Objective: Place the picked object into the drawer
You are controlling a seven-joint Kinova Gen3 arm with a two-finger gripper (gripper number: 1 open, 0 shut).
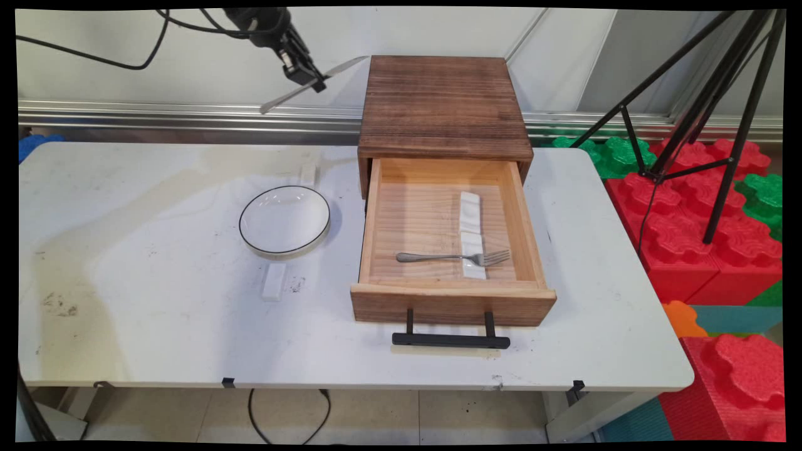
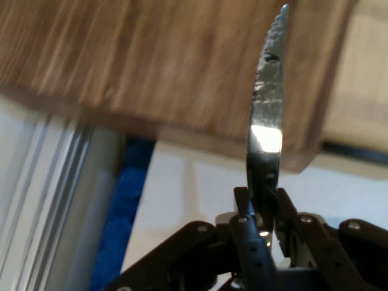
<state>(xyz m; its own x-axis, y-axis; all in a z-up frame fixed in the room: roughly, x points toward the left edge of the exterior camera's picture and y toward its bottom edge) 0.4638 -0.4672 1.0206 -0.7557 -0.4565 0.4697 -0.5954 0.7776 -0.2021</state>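
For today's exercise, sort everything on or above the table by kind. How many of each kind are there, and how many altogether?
Cutlery: 2, a knife held in the tool and a fork in the drawer.
White rests: 4, two in the drawer, two on the table.
Bowl: 1.
Wooden drawer box: 1.
Total: 8.
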